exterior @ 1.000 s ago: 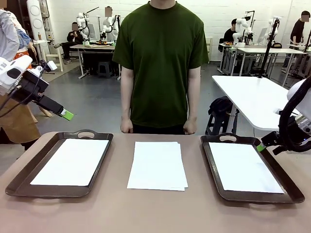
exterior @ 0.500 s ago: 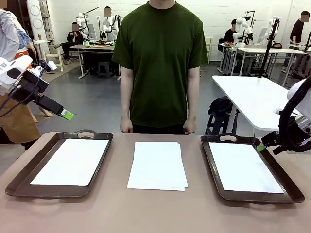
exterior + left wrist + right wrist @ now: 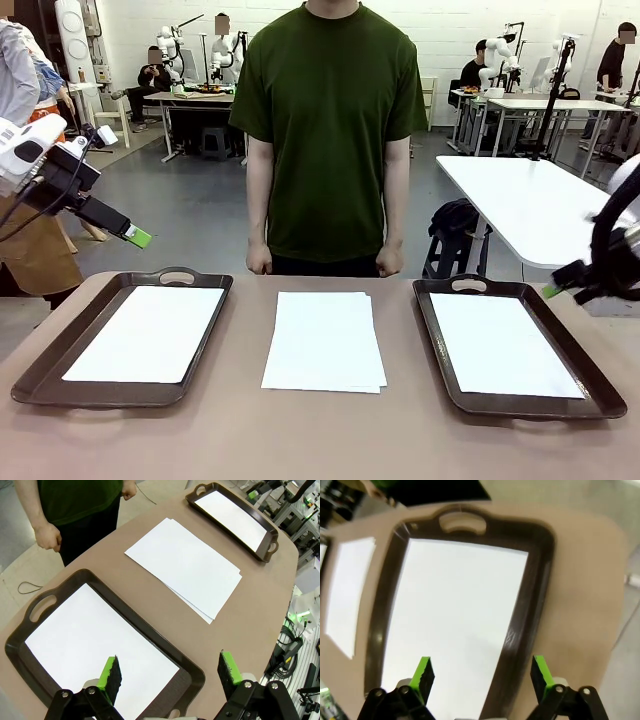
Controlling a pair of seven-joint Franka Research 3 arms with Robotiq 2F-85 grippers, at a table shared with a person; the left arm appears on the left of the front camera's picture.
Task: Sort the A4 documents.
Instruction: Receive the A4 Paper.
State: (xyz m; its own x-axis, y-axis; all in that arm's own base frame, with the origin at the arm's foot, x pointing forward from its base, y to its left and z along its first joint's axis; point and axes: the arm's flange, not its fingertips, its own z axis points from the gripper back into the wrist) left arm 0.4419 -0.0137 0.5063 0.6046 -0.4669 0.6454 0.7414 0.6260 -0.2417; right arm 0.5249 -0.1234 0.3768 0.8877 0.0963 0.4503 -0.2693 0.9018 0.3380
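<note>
The sorting looks to be between picks. A loose stack of blank white A4 documents (image 3: 324, 340) lies flat on the bare brown worktop (image 3: 320, 440), midway between two dark brown handled trays. Its sheets are slightly fanned at one corner (at least two edges show in the left wrist view). The left tray (image 3: 100, 397) and the right tray (image 3: 530, 408) each already hold white paper lying flat inside. The left tool (image 3: 169, 661) hangs in the air above and to the outside of the left tray, its green-padded fingers spread wide and empty. The right tool (image 3: 481, 662) hovers by the right tray's outer far corner, likewise spread with nothing between the pads. The person (image 3: 330, 130) stands at the far edge, both hands closed and down by the worktop's rim, touching no paper. The next move, as I judge it, calls for one tool to travel to the middle stack and lift off just the top sheet. That is awkward, since thin paper lying flat offers no edge to pinch and a second sheet could drag along. No brand, label or writing can be read on the sheets or trays.
</note>
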